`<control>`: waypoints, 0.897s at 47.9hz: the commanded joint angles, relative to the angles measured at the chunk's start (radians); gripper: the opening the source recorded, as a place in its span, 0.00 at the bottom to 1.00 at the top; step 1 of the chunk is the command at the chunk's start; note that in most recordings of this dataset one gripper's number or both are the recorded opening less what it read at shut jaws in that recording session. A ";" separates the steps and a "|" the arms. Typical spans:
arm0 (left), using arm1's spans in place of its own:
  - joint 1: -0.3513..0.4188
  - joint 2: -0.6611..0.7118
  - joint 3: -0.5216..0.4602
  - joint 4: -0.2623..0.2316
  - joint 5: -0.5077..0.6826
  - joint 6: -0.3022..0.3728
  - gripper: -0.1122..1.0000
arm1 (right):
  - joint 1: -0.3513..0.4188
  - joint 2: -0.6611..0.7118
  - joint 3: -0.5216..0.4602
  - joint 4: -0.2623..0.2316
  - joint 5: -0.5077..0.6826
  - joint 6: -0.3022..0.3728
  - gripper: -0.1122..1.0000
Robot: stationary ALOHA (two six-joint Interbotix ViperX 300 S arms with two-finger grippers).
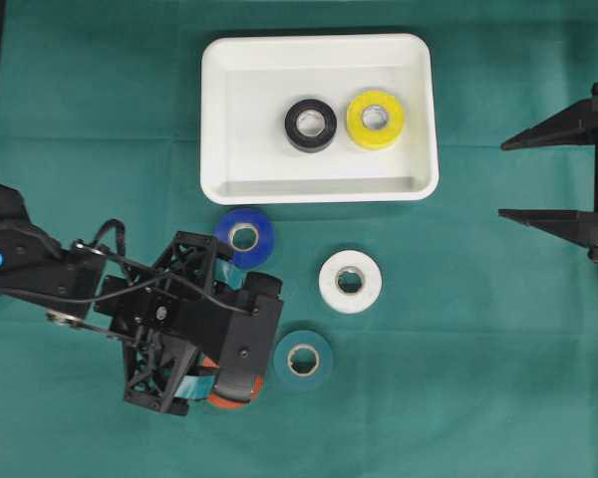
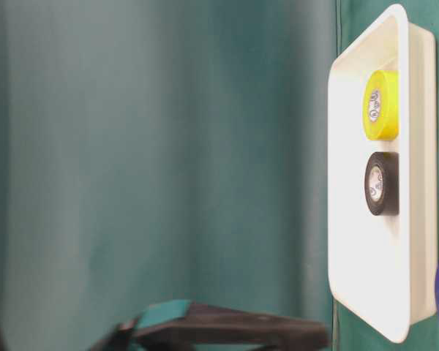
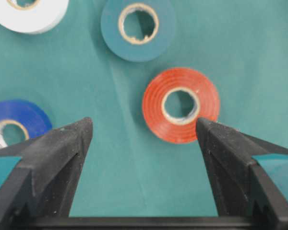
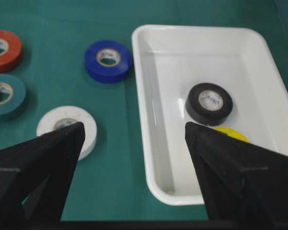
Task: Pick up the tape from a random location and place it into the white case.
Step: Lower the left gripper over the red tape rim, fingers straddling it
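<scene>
The white case (image 1: 219,119) lies at the back centre and holds a black tape roll (image 1: 311,125) and a yellow one (image 1: 375,119). On the green cloth in front of it lie blue tape (image 1: 244,237), white tape (image 1: 350,282), teal tape (image 1: 303,359) and red tape (image 3: 181,105). My left gripper (image 3: 144,123) hovers open above the cloth with nothing between its fingers. The red roll lies just ahead of its right fingertip (image 3: 204,129), and my arm mostly hides that roll from overhead. My right gripper (image 1: 502,179) stands open at the right edge, holding nothing.
The right wrist view shows the case's near rim (image 4: 149,143) between my open fingers, with the white roll (image 4: 62,122) to the left. A green backdrop stands behind the table. The left arm (image 1: 40,269) reaches in from the left edge.
</scene>
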 commanded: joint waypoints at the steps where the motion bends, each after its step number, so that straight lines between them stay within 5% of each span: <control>1: 0.000 0.005 0.008 0.003 -0.038 0.000 0.84 | 0.000 0.006 -0.017 -0.002 -0.005 0.002 0.86; 43: -0.032 0.216 0.120 0.003 -0.291 0.044 0.84 | 0.000 0.018 -0.014 -0.002 0.003 0.002 0.86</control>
